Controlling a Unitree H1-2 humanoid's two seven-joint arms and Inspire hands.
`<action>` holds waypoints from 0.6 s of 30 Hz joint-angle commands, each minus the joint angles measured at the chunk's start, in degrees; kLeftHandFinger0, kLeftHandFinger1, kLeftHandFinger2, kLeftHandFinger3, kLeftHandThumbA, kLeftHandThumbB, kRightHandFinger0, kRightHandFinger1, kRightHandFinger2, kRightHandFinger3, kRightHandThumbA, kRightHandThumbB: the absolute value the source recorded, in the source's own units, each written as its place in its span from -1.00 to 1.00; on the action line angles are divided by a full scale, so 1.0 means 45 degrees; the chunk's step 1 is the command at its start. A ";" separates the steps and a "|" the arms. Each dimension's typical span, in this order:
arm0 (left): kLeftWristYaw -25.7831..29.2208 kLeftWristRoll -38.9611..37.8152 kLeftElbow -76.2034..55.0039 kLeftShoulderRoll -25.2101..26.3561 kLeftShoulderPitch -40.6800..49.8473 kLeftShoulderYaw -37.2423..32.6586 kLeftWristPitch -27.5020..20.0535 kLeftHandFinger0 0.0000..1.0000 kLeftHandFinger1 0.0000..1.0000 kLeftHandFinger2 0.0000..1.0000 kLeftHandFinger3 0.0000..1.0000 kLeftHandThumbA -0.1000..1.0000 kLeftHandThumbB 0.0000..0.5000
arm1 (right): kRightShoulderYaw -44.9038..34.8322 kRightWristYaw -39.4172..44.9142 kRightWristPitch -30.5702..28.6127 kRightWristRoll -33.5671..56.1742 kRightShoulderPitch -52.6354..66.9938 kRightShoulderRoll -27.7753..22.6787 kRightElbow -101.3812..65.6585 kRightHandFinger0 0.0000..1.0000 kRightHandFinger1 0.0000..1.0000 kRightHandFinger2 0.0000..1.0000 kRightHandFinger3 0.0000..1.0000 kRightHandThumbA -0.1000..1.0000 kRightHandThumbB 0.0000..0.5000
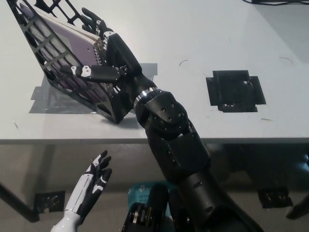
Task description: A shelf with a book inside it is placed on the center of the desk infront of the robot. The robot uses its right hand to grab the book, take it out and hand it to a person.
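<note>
A black lattice shelf stands tilted at the desk's left, taped down with grey tape. Inside it leans a purple spiral-bound book, its wire spine facing right. My black right hand is at the shelf's open side, its fingers spread around the book's spine edge: one long finger lies across the shelf's front lattice, the others reach behind the book's top. The fingers are apart and have not closed on the book. My white left hand rests open below the desk edge at the lower left.
The white desk runs across the view, its front edge near mid-picture. A black square patch lies on the desk to the right. Grey tape holds the shelf's base. A cable shows at the top right.
</note>
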 commanded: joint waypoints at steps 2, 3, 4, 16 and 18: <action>-0.0166 0.0104 -0.0265 0.0237 -0.0283 -0.0027 -0.0275 1.00 1.00 1.00 1.00 0.91 0.01 | -0.0012 0.0232 -0.0240 0.0242 -0.0461 0.0167 0.0838 1.00 1.00 1.00 1.00 1.00 0.57; -0.0177 0.0074 -0.0240 0.0242 -0.0302 -0.0027 -0.0321 1.00 1.00 1.00 1.00 0.91 0.01 | 0.0020 0.0212 -0.0272 0.0187 -0.0458 0.0146 0.0922 1.00 1.00 1.00 1.00 1.00 0.57; -0.0205 0.0034 -0.0227 0.0251 -0.0325 -0.0029 -0.0309 1.00 1.00 1.00 1.00 0.89 0.00 | 0.0101 0.0202 -0.0382 0.0072 -0.0431 0.0104 0.1035 1.00 1.00 1.00 1.00 1.00 0.56; -0.0200 0.0083 -0.0174 0.0311 -0.0426 -0.0076 -0.0374 1.00 1.00 1.00 1.00 0.91 -0.02 | 0.0789 -0.0054 -0.0669 -0.0732 -0.0240 -0.0055 0.0683 1.00 1.00 1.00 1.00 1.00 0.48; -0.0224 0.0015 -0.0171 0.0310 -0.0448 -0.0060 -0.0364 1.00 1.00 1.00 1.00 0.91 -0.01 | 0.0839 -0.0035 -0.0620 -0.0777 -0.0241 -0.0064 0.0523 1.00 1.00 1.00 1.00 1.00 0.49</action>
